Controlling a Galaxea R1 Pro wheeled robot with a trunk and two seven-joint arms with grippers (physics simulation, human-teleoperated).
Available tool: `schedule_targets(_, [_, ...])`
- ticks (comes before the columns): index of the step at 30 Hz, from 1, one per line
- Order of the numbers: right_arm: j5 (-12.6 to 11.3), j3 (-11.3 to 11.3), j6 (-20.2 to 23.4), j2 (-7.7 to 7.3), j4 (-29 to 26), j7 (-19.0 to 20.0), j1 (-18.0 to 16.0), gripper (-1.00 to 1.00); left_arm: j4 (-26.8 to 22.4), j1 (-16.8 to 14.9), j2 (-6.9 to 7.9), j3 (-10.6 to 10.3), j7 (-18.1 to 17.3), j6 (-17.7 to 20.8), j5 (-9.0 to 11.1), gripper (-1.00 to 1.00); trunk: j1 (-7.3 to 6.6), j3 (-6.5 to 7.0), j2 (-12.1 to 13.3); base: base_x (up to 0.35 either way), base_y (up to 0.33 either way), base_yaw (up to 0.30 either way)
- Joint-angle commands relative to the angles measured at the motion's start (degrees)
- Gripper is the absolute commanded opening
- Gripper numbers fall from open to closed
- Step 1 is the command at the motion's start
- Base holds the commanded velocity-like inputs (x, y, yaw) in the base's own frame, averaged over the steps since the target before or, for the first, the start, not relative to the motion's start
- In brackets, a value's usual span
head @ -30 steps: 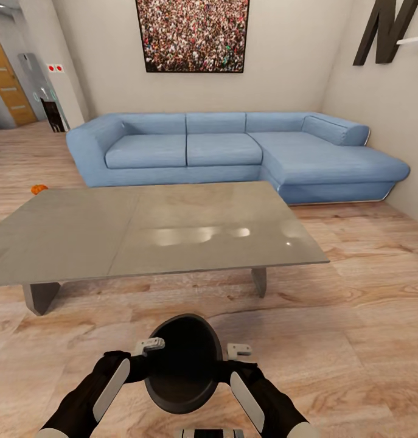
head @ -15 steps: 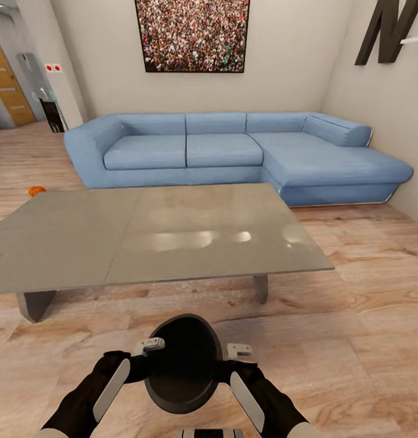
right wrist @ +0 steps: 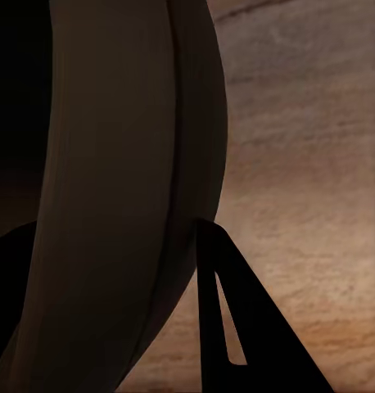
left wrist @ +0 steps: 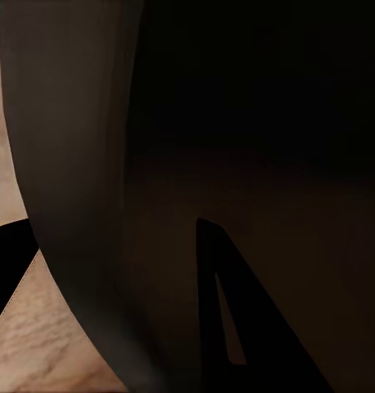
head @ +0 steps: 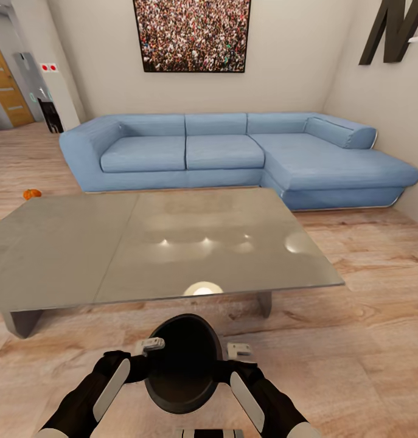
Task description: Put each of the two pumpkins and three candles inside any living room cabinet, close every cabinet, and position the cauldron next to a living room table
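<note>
We face a blue sofa point(head: 233, 152) behind a long grey table point(head: 142, 243) on the wood floor point(head: 367, 353). Just short of the table's near edge we carry the black cauldron point(head: 183, 364), our left gripper point(head: 149, 347) and right gripper point(head: 238, 351) each clamped on its rim. A pumpkin point(head: 31, 194) sits on the floor beyond the table's far left corner.
</note>
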Motion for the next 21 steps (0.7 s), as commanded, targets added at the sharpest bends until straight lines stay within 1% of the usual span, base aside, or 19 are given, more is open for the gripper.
schedule_targets(1, [-1.2,0.7,-0.4,-0.04,-0.3,-0.5,-0.1,-1.00,0.0,0.0,0.12,-0.1,0.3,0.3,1.0,-1.00,0.00,-0.05,0.0,0.090,0.000,0.000])
schedule_targets(11, [-1.2,0.7,-0.4,-0.04,-0.3,-0.5,-0.1,-1.00,0.0,0.0,0.12,-0.1,0.4,0.3,1.0,-1.00,0.00,-0.05,0.0,0.013,0.000,0.000])
schedule_targets(21, [-1.2,0.7,-0.4,-0.04,-0.3,-0.5,-0.1,-1.00,0.0,0.0,0.12,-0.1,0.4,0.3,1.0,-1.00,0.23,-2.04,-0.1,0.000,0.000,0.000])
